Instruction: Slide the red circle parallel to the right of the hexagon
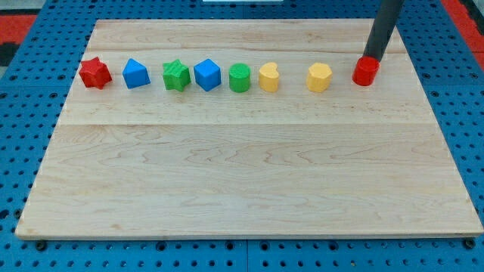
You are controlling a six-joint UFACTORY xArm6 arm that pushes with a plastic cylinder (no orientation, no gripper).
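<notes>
Rod, no fingers so no pinch state; my tip (370, 57) touching red circle (365, 72) top edge; yellow hexagon (319, 77) to its left, lined up.

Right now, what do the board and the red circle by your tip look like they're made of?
The board looks like pale wood, matte, with visible grain and plank seams. The red circle looks like plastic, uniform colour, slightly glossy, though that's a guess. My tip sits at its top edge.
</notes>
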